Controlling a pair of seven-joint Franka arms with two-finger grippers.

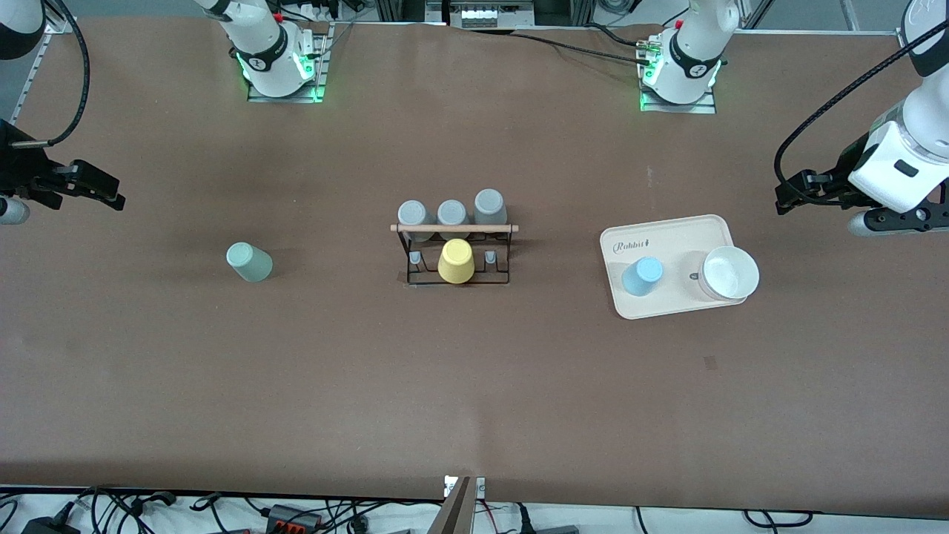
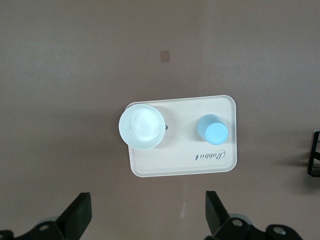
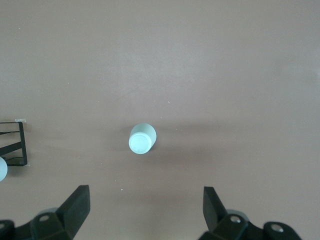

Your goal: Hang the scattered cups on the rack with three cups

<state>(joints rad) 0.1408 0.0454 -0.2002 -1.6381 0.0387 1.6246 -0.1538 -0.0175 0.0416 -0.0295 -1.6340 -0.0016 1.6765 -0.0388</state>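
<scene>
Green cup (image 1: 249,262), blue cup (image 1: 642,276): we judge light, rigid, slick; we'd pinch tapered walls. Left gripper (image 2: 147,215), right gripper (image 3: 145,212) hover, fingers spread, empty.

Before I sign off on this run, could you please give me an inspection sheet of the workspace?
Surface: brown table, one small mark toward the left arm's end.
Job's things: sage green cup upside down on the table, toward the right arm's end; light blue cup upside down on the beige tray; rack mid-table, holding a yellow cup and three grey cups.
Clutter: white mug on the tray.
Grippers: left claw open, high over the tray; right claw open, high over the green cup.
Cables: bundles along the table's edges, one black cable across the far edge.
Surroundings: two more white robot arms at the table's far edge.
</scene>
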